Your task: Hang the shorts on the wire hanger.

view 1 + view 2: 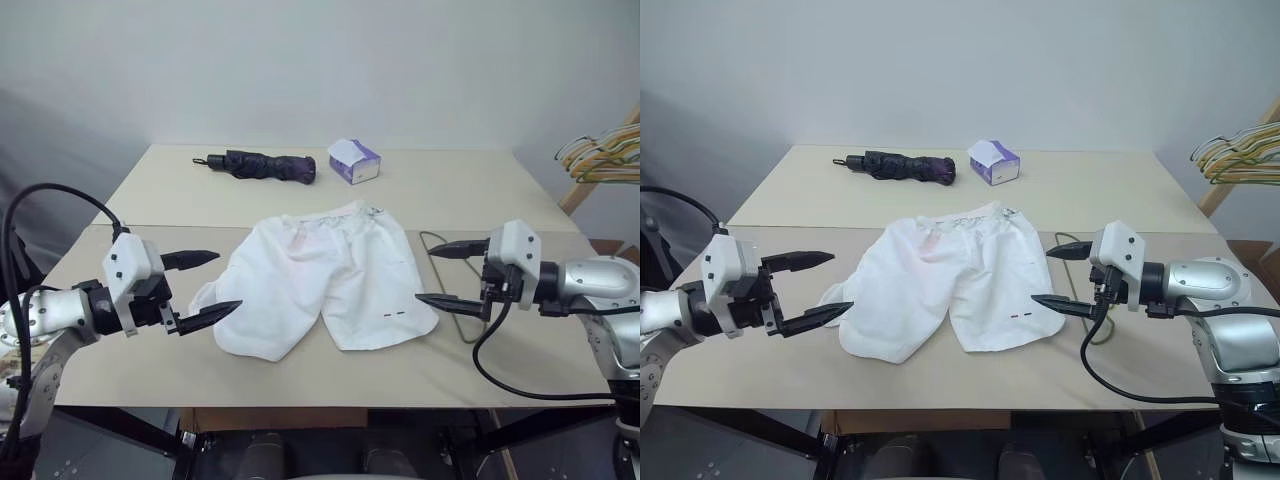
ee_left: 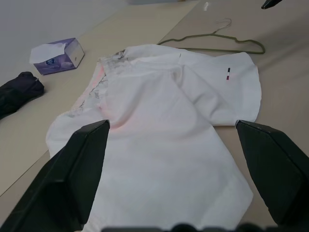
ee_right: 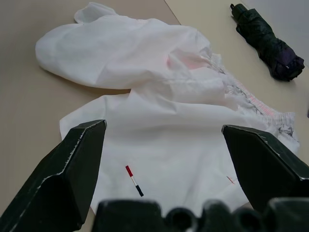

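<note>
Plain white wall (image 1: 320,70) behind, evenly lit, no hard shadows. Two beige tabletops butted together: near table (image 1: 330,370) and far table (image 1: 450,185), seam running across between them. Dark frame members under the near edge. At far right, a wooden rack (image 1: 590,170), probably a stand, holding bunched yellow and green hangers (image 1: 598,155).

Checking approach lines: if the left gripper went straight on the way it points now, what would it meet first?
Most likely the shorts: the open left gripper points across them, slightly downward, with nothing between. Depth is uncertain.
</note>
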### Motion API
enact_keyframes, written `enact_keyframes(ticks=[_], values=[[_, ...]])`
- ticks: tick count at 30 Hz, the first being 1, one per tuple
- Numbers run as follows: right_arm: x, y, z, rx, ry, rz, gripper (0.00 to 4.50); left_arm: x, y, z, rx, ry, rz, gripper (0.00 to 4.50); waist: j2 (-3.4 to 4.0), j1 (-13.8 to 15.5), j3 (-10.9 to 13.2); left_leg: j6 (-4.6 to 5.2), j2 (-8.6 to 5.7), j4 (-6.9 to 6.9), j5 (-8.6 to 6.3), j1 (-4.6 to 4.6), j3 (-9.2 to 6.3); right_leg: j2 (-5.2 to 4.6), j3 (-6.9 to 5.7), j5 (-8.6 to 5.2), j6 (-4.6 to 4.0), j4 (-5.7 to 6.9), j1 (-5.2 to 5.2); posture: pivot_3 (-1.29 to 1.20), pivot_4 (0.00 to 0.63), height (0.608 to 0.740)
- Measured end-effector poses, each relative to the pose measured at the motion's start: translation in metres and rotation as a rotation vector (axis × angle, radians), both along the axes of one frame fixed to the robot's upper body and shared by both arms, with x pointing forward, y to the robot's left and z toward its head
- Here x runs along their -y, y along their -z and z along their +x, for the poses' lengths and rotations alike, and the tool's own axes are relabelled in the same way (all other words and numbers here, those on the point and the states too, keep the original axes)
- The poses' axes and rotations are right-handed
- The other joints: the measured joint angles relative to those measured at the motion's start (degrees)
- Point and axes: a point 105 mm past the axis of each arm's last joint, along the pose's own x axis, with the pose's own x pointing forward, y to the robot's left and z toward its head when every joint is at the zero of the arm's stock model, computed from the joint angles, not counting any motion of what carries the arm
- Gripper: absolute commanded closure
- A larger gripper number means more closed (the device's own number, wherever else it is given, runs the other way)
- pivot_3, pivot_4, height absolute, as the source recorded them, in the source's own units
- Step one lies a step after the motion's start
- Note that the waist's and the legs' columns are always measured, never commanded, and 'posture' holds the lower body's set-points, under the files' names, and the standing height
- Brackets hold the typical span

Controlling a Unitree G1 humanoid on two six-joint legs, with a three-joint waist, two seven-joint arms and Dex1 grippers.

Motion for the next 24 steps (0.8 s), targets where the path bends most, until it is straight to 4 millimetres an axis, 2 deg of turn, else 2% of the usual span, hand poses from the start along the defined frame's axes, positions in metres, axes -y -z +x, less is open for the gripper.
enact_keyframes(ticks=[9, 13, 15, 19, 24], values=[[0.000, 0.000, 0.000, -0.001, 0.000, 0.000, 0.04, 0.002, 0.004, 0.001, -0.010, -0.001, 0.001, 0.00, 0.00, -0.02, 0.00, 0.00, 0.01, 0.00, 0.00, -0.03, 0.02, 0.00, 0.00, 0.00, 0.00, 0.00, -0.04, 0.09, 0.000, 0.740], [-0.001, 0.001, -0.001, 0.000, -0.002, -0.001, 0.04, 0.005, 0.011, -0.001, -0.034, 0.004, 0.018, 0.00, 0.00, -0.06, 0.00, 0.00, 0.01, 0.00, 0.00, -0.09, 0.03, 0.00, 0.01, 0.01, -0.01, 0.00, -0.09, 0.09, 0.000, 0.740], [-0.001, 0.002, -0.002, -0.001, -0.003, -0.002, 0.04, 0.007, 0.022, -0.003, -0.054, -0.006, 0.065, 0.00, 0.00, -0.09, 0.00, 0.00, 0.01, -0.01, 0.00, -0.09, 0.04, 0.00, 0.02, 0.01, -0.01, 0.00, -0.09, 0.08, 0.000, 0.740], [-0.002, 0.001, -0.002, 0.001, -0.003, -0.004, 0.04, 0.019, 0.047, -0.001, -0.128, -0.050, 0.154, 0.00, 0.00, 0.00, 0.00, 0.00, 0.02, -0.01, 0.00, -0.09, 0.08, 0.00, 0.00, 0.01, 0.00, 0.02, -0.09, 0.07, 0.000, 0.740], [-0.004, -0.002, -0.003, 0.013, -0.014, -0.007, 0.04, 0.044, 0.058, 0.006, -0.114, -0.030, 0.191, 0.00, 0.00, 0.18, 0.00, 0.00, 0.00, -0.01, 0.01, -0.14, 0.11, 0.03, 0.00, 0.01, -0.01, 0.01, -0.09, 0.06, 0.000, 0.740]])
